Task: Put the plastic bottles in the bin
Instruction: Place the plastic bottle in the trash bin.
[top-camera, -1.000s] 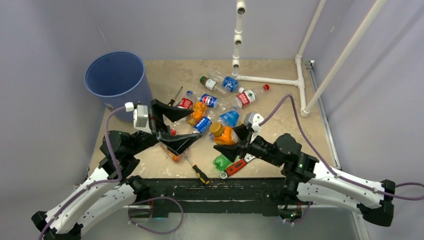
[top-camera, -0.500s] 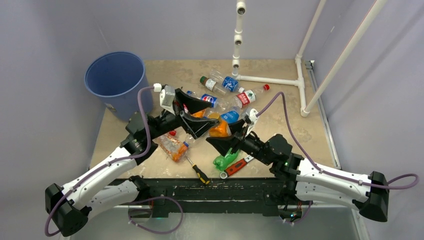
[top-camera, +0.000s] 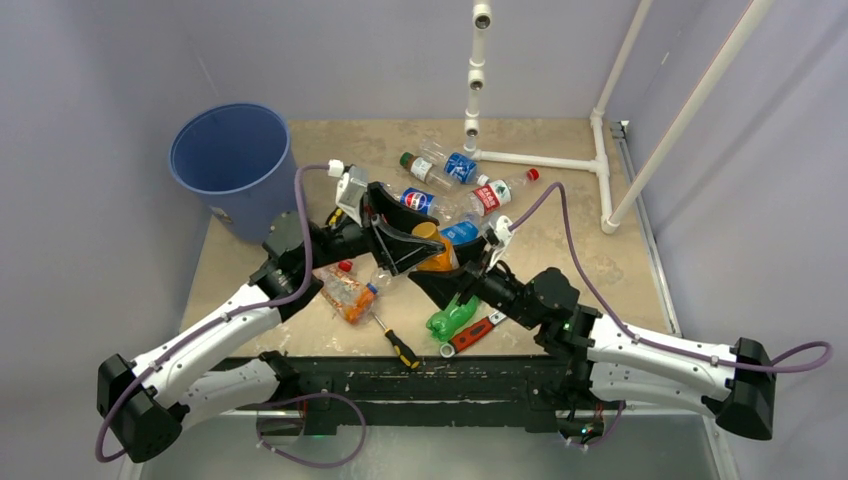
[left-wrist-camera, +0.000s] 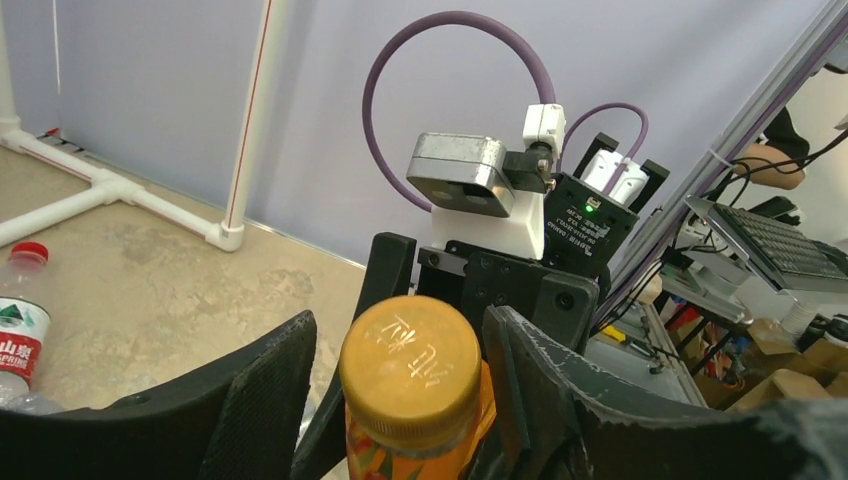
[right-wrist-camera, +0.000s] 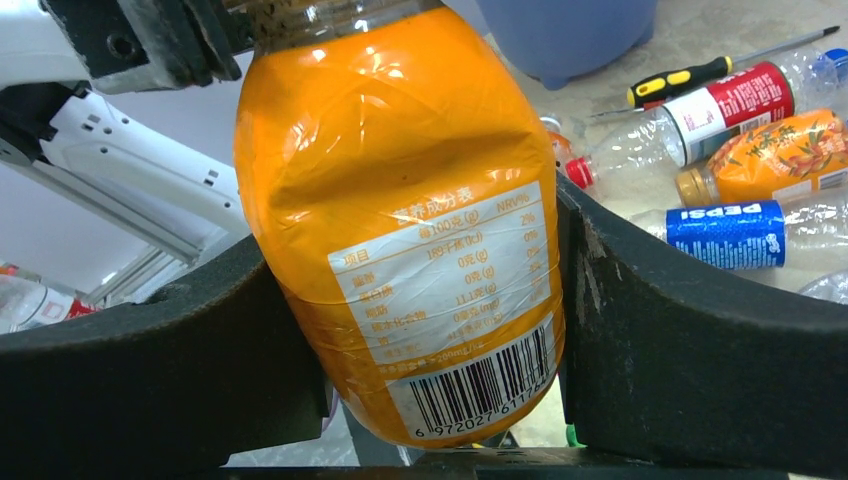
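Note:
An orange-filled bottle (top-camera: 437, 257) with an orange cap is held above the table's middle. My right gripper (top-camera: 445, 268) is shut on its body (right-wrist-camera: 400, 220). My left gripper (top-camera: 425, 243) is open, its jaws on either side of the cap (left-wrist-camera: 410, 365), with a gap showing on the left side. The blue bin (top-camera: 250, 205) stands at the far left. Several other bottles lie on the table: a Pepsi one (top-camera: 418, 200), a blue-labelled one (top-camera: 458, 167), a red-labelled one (top-camera: 490, 195), a green one (top-camera: 448, 318) and a crushed one (top-camera: 348, 290).
A yellow-handled screwdriver (top-camera: 395, 340) and a red wrench (top-camera: 470, 335) lie near the front edge. A white pipe frame (top-camera: 540, 160) stands at the back right. Another screwdriver (right-wrist-camera: 680, 78) lies by the bin.
My left gripper has swung right and away from the crushed bottle to sit around the orange bottle's cap. My right gripper has shifted the orange bottle slightly left.

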